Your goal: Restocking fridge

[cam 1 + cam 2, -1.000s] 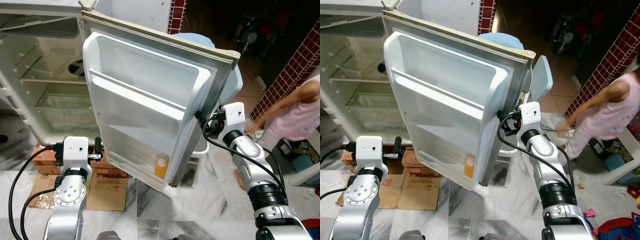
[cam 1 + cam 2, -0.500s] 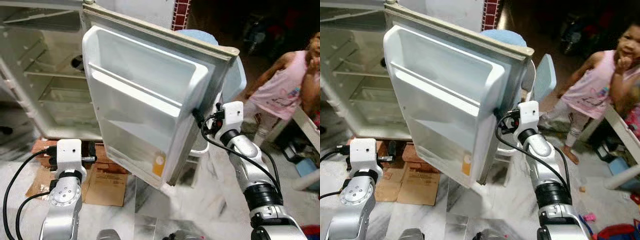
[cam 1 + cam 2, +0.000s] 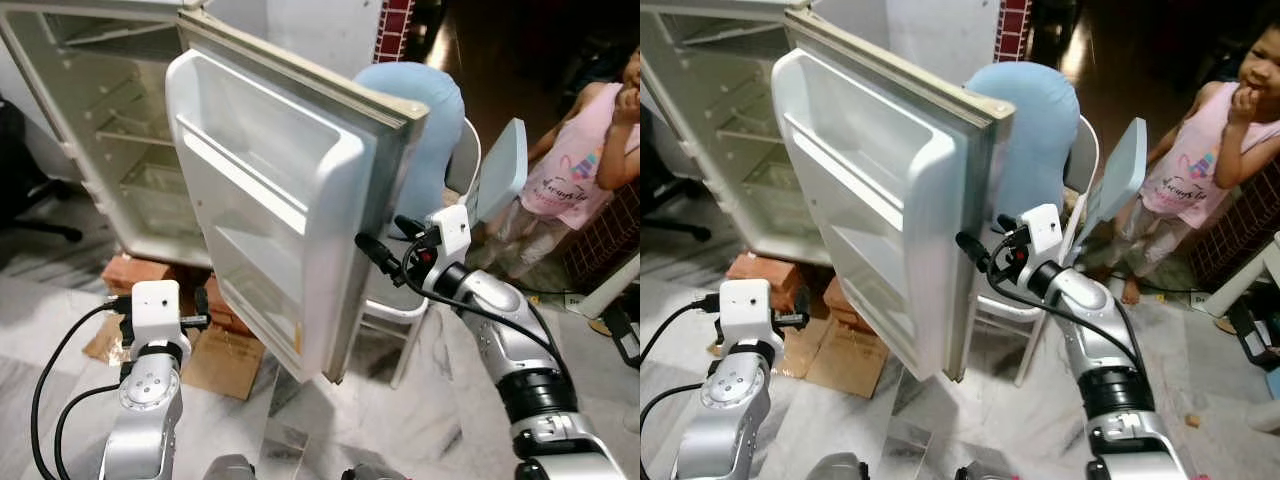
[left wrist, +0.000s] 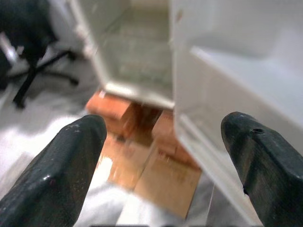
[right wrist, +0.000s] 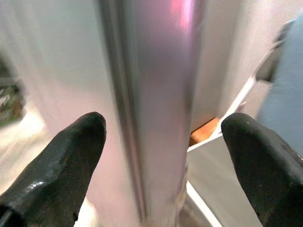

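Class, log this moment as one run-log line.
right gripper: open, at fridge door edge | left gripper: open, idle, low | door shelves: orange bottle at bottom | person: nearby

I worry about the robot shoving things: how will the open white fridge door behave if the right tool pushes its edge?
The white fridge door would likely swing stiffly on its hinge rather than flex. Its shelves look nearly bare, so probably light. The right tool, open at the smooth metal edge, might slip.

I'm looking into a lived-in home: an old fridge (image 3: pixel 120 130) propped on bricks (image 3: pixel 130 272), marble-patterned floor (image 3: pixel 1200 370), a white chair (image 3: pixel 1080 190), probably an office chair (image 3: pixel 25 180) beyond
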`<state>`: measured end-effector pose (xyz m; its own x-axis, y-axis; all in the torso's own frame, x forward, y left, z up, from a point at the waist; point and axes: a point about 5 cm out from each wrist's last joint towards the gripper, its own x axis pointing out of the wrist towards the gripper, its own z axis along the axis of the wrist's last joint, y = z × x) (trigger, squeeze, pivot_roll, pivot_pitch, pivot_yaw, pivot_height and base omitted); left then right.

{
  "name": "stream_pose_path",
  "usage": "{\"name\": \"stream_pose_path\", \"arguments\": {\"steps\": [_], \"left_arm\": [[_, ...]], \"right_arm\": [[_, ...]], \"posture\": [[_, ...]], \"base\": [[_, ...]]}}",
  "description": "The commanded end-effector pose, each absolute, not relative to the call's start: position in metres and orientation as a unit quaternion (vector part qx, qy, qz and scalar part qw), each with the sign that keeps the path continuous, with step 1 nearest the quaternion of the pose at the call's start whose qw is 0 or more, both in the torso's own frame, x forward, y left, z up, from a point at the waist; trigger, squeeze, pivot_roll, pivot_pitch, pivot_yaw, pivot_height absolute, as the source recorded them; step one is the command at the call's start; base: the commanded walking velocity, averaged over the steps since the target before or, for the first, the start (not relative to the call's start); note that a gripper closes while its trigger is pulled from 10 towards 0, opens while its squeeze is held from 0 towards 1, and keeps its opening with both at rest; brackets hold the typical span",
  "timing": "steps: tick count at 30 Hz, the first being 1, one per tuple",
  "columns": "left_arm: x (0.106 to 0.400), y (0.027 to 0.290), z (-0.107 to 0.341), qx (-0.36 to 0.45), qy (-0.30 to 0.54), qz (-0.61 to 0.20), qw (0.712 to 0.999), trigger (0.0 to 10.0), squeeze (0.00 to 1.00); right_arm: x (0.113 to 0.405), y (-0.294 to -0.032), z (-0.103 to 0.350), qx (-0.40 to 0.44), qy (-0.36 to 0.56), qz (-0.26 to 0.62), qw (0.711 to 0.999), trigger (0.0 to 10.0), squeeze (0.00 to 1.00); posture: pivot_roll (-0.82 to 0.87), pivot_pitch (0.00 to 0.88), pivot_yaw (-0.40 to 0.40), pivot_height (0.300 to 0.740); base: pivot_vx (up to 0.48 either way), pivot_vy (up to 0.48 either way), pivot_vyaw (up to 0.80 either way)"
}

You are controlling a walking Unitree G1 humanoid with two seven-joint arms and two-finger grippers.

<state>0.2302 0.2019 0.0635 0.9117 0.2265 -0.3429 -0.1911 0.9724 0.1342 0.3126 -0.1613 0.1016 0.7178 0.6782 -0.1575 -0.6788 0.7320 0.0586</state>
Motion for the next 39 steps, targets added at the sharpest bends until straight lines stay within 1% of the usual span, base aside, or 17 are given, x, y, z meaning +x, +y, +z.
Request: {"name": "stream_pose_path", "arguments": {"steps": [1,5,7,10,12,15,17,19,22,24,25,27,28,30,31,34,39], "left_arm": [[0.227,0.202,0.058,0.049,0.203,0.09,0.974,10.0,0.0],[0.217,0.195,0.044,0.057,0.254,0.039,0.965,10.0,0.0],[0.215,0.195,0.042,0.057,0.265,0.035,0.962,10.0,0.0],[0.212,0.198,0.038,0.048,0.29,0.033,0.955,10.0,0.0],[0.206,0.201,0.033,0.032,0.316,0.041,0.947,10.0,0.0],[0.202,0.204,0.028,0.025,0.342,0.033,0.939,10.0,0.0],[0.201,0.204,0.027,0.03,0.351,0.024,0.936,10.0,0.0],[0.199,0.206,0.025,0.041,0.368,0.029,0.928,10.0,0.0],[0.201,0.202,0.029,0.103,0.354,-0.008,0.929,10.0,0.0],[0.203,0.2,0.032,0.149,0.337,-0.023,0.93,10.0,0.0],[0.205,0.198,0.035,0.173,0.325,-0.032,0.929,10.0,0.0],[0.207,0.196,0.037,0.206,0.308,-0.045,0.928,10.0,0.0],[0.209,0.193,0.039,0.23,0.294,-0.058,0.926,10.0,0.0],[0.21,0.19,0.04,0.242,0.289,-0.066,0.924,10.0,0.0],[0.211,0.186,0.043,0.259,0.284,-0.081,0.92,10.0,0.0],[0.212,0.179,0.043,0.255,0.291,-0.094,0.917,10.0,0.0],[0.205,0.187,0.039,0.182,0.318,-0.048,0.929,10.0,0.0]], "right_arm": [[0.31,-0.162,0.096,-0.021,0.106,0.384,0.917,10.0,0.0],[0.314,-0.182,0.076,-0.106,0.176,0.351,0.914,10.0,0.0],[0.318,-0.188,0.073,-0.119,0.192,0.326,0.918,10.0,0.0],[0.333,-0.195,0.077,-0.18,0.195,0.247,0.932,10.0,0.0],[0.352,-0.194,0.094,-0.178,0.154,0.163,0.958,10.0,0.0],[0.371,-0.18,0.121,-0.145,0.085,0.106,0.98,10.0,0.0],[0.377,-0.172,0.13,-0.119,0.064,0.099,0.986,10.0,0.0],[0.381,-0.159,0.14,-0.096,0.04,0.108,0.989,10.0,0.0],[0.386,-0.132,0.153,0.004,0.017,0.147,0.989,10.0,0.0],[0.384,-0.114,0.16,0.072,0.01,0.203,0.977,10.0,0.0],[0.379,-0.098,0.167,0.128,0.005,0.27,0.954,10.0,0.0],[0.362,-0.083,0.175,0.153,-0.004,0.378,0.913,10.0,0.0],[0.343,-0.073,0.18,0.155,-0.008,0.462,0.873,10.0,0.0],[0.332,-0.072,0.179,0.142,-0.007,0.497,0.856,10.0,0.0],[0.335,-0.076,0.168,0.1,0.005,0.475,0.874,10.0,0.0],[0.345,-0.085,0.15,0.048,0.025,0.433,0.9,10.0,0.0],[0.355,-0.092,0.152,0.048,0.024,0.393,0.918,10.0,0.0]], "posture": [[0.1,0.0,-0.068,0.74],[0.1,0.0,-0.068,0.74],[0.1,0.0,-0.067,0.74],[0.1,0.0,-0.065,0.74],[0.11,0.0,-0.061,0.74],[0.11,0.0,-0.057,0.74],[0.11,0.0,-0.057,0.74],[0.12,0.0,-0.056,0.74],[0.13,0.0,-0.057,0.74],[0.14,0.0,-0.059,0.74],[0.14,0.0,-0.059,0.74],[0.13,0.0,-0.06,0.74],[0.13,0.0,-0.061,0.74],[0.13,0.0,-0.062,0.74],[0.13,0.0,-0.062,0.74],[0.13,0.0,-0.064,0.74],[0.13,0.0,-0.066,0.74]], "base": [[0.0,0.0,0.0],[0.0,0.0,0.0],[0.0,0.0,0.0],[0.0,0.0,0.0],[0.0,0.0,0.0],[0.0,0.0,0.0],[0.0,0.0,0.0],[0.0,0.0,0.0],[0.0,0.0,0.0],[0.0,0.0,0.0],[0.0,0.0,0.0],[0.0,0.0,0.0],[0.0,0.0,0.0],[0.0,0.0,0.0],[0.0,0.0,0.0],[0.0,0.0,0.0],[0.0,0.0,0.0]]}}
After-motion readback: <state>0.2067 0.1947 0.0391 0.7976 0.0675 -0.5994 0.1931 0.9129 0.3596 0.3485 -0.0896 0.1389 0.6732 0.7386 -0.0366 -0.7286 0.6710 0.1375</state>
